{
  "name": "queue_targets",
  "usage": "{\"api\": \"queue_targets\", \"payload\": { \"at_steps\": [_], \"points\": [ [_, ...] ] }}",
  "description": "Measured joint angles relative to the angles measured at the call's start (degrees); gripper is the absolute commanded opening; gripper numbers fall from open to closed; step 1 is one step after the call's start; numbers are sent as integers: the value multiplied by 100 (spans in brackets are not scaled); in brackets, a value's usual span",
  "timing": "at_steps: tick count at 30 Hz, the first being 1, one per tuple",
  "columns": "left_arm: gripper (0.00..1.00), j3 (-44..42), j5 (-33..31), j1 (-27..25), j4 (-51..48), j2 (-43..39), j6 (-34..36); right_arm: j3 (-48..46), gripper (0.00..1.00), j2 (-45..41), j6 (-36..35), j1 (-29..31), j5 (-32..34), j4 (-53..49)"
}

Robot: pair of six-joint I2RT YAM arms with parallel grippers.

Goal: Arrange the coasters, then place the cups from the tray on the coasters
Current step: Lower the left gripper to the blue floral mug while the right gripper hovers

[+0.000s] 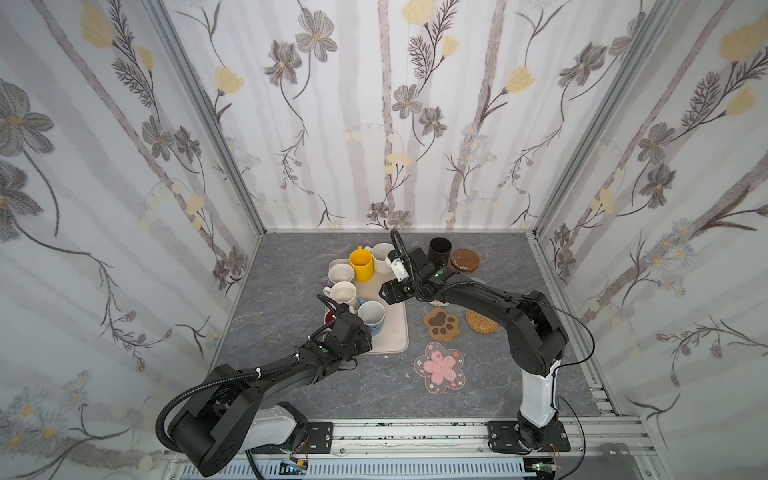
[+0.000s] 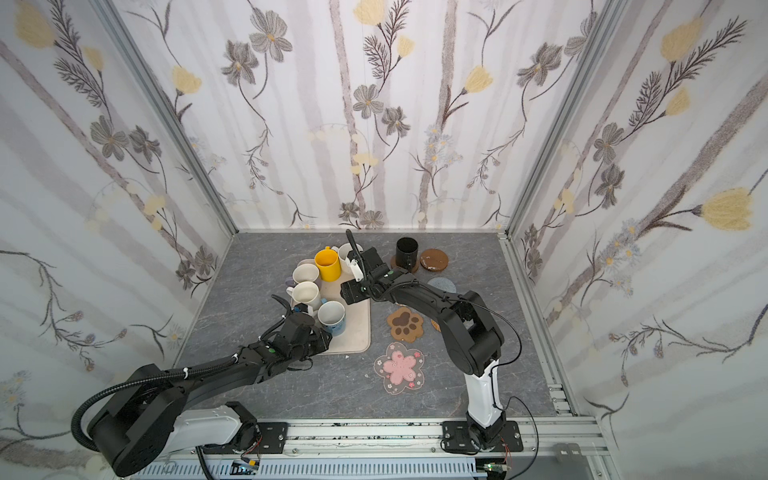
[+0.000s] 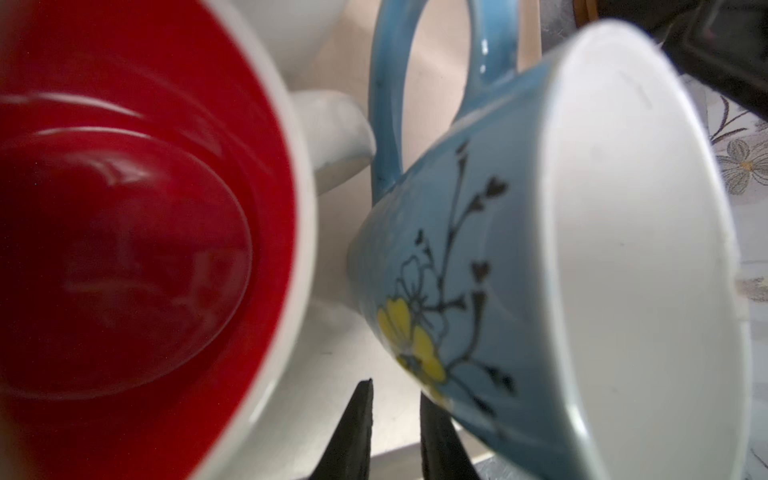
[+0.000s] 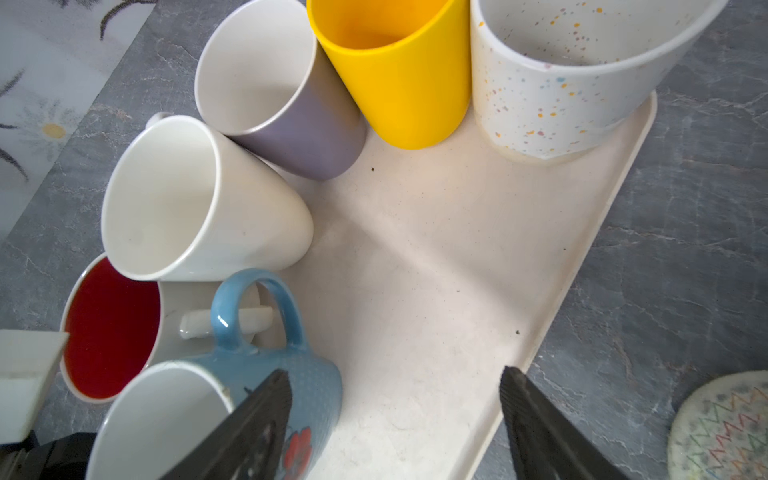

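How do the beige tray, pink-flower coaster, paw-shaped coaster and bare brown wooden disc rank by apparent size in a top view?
1. beige tray
2. pink-flower coaster
3. paw-shaped coaster
4. brown wooden disc; it lies farther from the camera, so this last place is unsure.

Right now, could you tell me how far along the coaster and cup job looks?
Done: the black mug stands on a wooden coaster; the paw coaster and flower coaster lie out. In hand: nothing; the left gripper, slightly parted, is beside the blue mug; the right gripper is open over the tray. Left: six mugs on the tray.
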Motion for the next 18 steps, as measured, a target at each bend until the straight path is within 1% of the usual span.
{"api": "queue_targets", "payload": {
  "at_steps": [6,18],
  "points": [
    [24,339,20,0,308,686,44,-203,80,-203,2,-162,105,4],
    [24,1163,-9,-9,446,1606,372,-710,80,-802,0,-396,151,48]
  ]
}}
